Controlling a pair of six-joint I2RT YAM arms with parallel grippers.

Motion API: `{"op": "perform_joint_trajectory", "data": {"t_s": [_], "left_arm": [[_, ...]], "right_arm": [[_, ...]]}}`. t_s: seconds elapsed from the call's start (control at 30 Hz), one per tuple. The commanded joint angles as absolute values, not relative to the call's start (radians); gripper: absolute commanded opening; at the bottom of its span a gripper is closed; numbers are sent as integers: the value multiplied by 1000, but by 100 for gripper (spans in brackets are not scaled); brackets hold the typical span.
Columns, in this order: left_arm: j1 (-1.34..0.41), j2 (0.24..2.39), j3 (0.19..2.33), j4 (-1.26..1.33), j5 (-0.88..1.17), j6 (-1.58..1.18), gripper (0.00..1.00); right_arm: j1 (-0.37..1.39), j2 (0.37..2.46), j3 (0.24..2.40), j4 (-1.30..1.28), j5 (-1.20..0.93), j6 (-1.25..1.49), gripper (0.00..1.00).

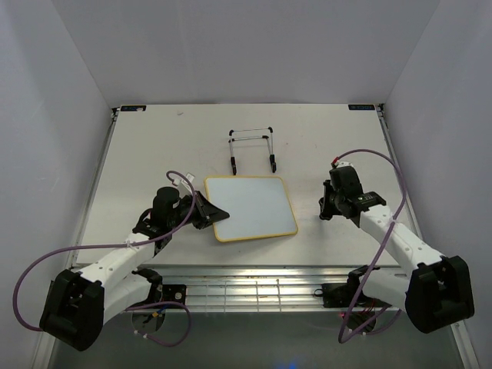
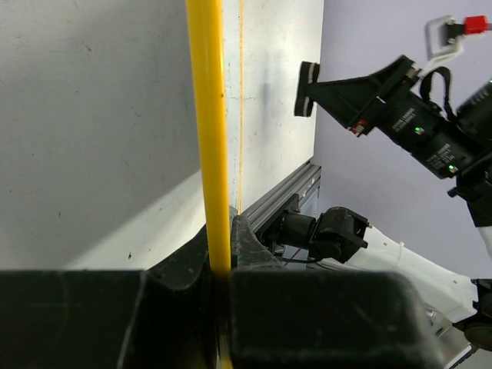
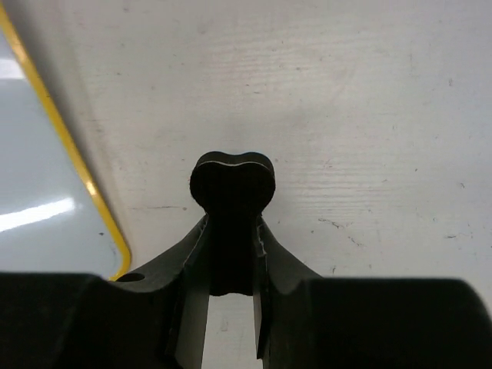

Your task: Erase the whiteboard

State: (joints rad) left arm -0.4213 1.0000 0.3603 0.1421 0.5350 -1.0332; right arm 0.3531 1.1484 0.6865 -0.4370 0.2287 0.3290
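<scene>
The whiteboard (image 1: 252,206) is held up above the middle of the table, yellow-framed and wiped blank. My left gripper (image 1: 209,214) is shut on its left edge; in the left wrist view the yellow frame (image 2: 209,138) runs up from between my fingers (image 2: 221,246). My right gripper (image 1: 326,207) is to the right of the board, apart from it, and shut on the small black eraser (image 3: 231,200), which sticks out past the fingertips just above the bare table. The eraser (image 2: 307,88) also shows in the left wrist view. The board's corner (image 3: 38,192) is at the left of the right wrist view.
The thin wire stand (image 1: 252,147) stands behind the board, towards the back of the white table (image 1: 154,138). A metal rail (image 1: 254,284) runs along the near edge between the arm bases. Purple walls close in left, right and back.
</scene>
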Motion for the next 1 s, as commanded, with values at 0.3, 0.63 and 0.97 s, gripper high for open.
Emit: {"op": "perform_joint_trajectory", "data": {"t_s": [0.3, 0.63, 0.97], "left_arm": [[-426, 1011, 417, 141, 560, -989, 0], [-426, 891, 511, 176, 612, -881, 0], [-426, 931, 692, 319, 615, -746, 0]], "right_arm": [[520, 1068, 584, -160, -236, 268, 8], [431, 1086, 656, -274, 29, 273, 8], [212, 1017, 644, -377, 212, 302, 9]]}}
